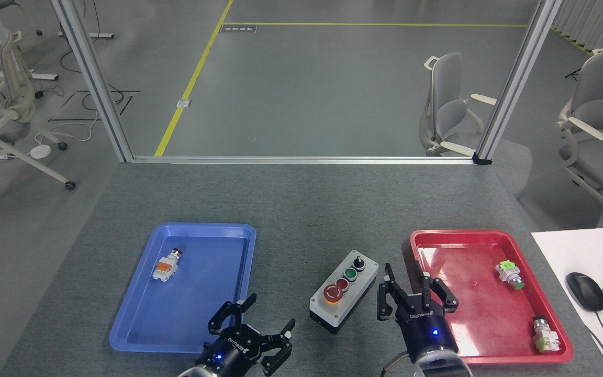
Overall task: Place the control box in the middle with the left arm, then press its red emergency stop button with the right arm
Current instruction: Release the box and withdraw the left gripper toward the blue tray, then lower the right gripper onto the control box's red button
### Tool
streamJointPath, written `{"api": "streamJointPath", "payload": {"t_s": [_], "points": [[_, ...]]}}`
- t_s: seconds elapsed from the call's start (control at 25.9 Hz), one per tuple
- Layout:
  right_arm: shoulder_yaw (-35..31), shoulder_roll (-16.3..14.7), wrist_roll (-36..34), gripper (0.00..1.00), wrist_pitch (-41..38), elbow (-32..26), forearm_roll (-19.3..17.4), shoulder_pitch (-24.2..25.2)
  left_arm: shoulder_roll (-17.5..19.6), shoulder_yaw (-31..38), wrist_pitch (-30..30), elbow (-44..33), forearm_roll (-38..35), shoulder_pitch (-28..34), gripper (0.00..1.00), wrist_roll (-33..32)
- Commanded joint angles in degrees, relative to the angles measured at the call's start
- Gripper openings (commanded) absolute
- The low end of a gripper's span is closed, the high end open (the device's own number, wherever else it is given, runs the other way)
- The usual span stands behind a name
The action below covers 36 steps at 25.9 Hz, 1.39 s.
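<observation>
Control box [344, 290] rests on the grey desk [301, 204] near its front edge, between the blue tray [139, 324] and the red tray [490, 238], touching neither. Red emergency stop button [333, 294] sits at the box's near end, on a yellow ring. Left hand [252, 335] is open and empty, at the blue tray's near right corner, apart from the box. Right hand [416, 301] is open, just beside the box's right side, gripping nothing.
</observation>
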Motion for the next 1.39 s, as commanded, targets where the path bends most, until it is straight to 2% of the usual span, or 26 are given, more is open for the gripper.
{"api": "streamJointPath", "payload": {"t_s": [0.0,0.15,0.23,0.27,0.35,0.42,0.62,0.97,1.35], "points": [[0.74,0.11,-0.08,0.37,-1.65,-0.09,0.27,0.29,3.22,10.43,-3.44,-6.76,0.0,5.18,0.99,0.11],[1.8,0.99,-0.08,0.25,-2.62,-0.09,0.36,0.2,3.14,25.46,-7.84,-7.11,0.0,6.32,0.99,0.55],[2.15,1.17,-0.17,0.15,-3.93,0.27,0.45,0.2,2.96,32.31,-8.98,-6.41,0.35,5.71,0.99,0.46],[2.5,1.61,-0.17,0.08,-4.64,0.62,0.63,0.2,2.52,34.86,-9.07,-5.62,0.44,5.36,0.99,0.37],[3.82,2.75,-0.17,0.02,-4.99,0.97,1.77,0.02,2.08,37.5,-8.37,-3.42,0.88,3.16,0.99,0.37],[4.35,3.81,-0.17,0.0,-4.9,1.5,3.0,-0.15,1.12,38.12,-7.49,-0.6,1.32,0.79,0.99,0.2],[6.9,5.3,-0.17,0.0,-4.55,4.13,3.53,-1.3,-0.29,38.56,0.77,3.88,2.11,-2.73,0.99,0.2],[9.27,7.06,-3.95,0.0,0.28,11.95,4.49,-3.41,-1.61,38.47,0.42,3.61,2.28,-2.73,0.99,0.9],[10.15,6.79,-5.53,0.0,1.16,18.02,4.14,-3.41,-0.91,38.73,0.86,4.32,1.67,-2.29,0.99,1.08]]}}
